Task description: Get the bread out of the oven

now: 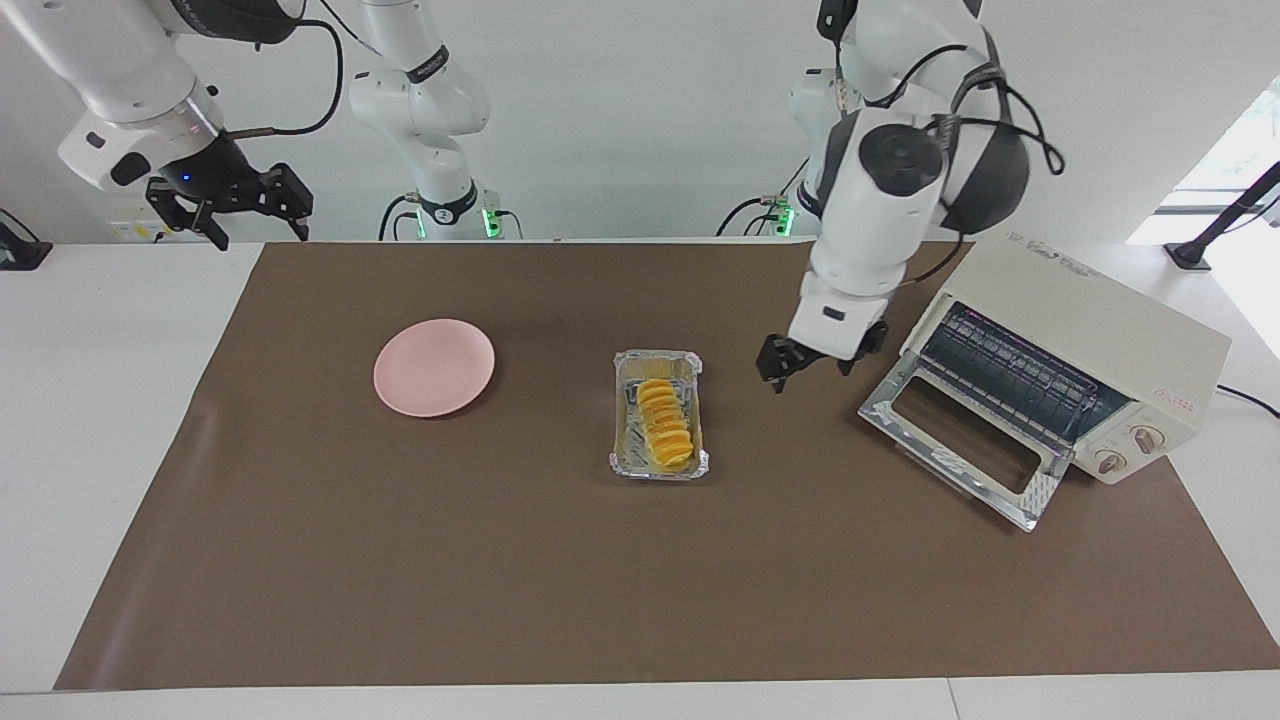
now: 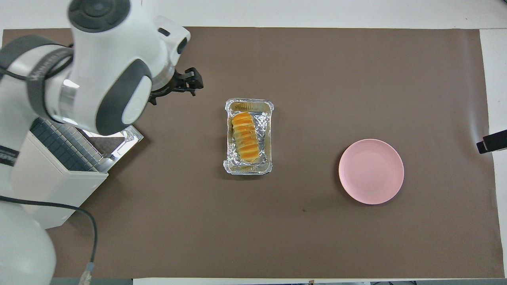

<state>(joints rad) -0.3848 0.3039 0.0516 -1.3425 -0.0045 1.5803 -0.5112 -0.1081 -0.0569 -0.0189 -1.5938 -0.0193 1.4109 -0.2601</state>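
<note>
The bread point(image 1: 665, 425) point(image 2: 245, 136), a ridged golden-yellow loaf, lies in a crinkled foil tray point(image 1: 655, 357) point(image 2: 249, 102) on the brown mat at mid-table. The cream-white oven point(image 1: 1090, 340) point(image 2: 51, 186) stands at the left arm's end, its glass door point(image 1: 960, 440) dropped open and the wire rack bare. My left gripper point(image 1: 810, 375) point(image 2: 190, 83) hangs open and empty over the mat between the tray and the oven door. My right gripper point(image 1: 255, 230) point(image 2: 493, 141) waits raised and open at the right arm's end.
A round pink plate point(image 1: 434, 367) point(image 2: 371, 171) sits on the mat beside the tray, toward the right arm's end. The brown mat point(image 1: 640, 600) covers most of the white table. A black cable point(image 2: 85, 221) trails from the oven.
</note>
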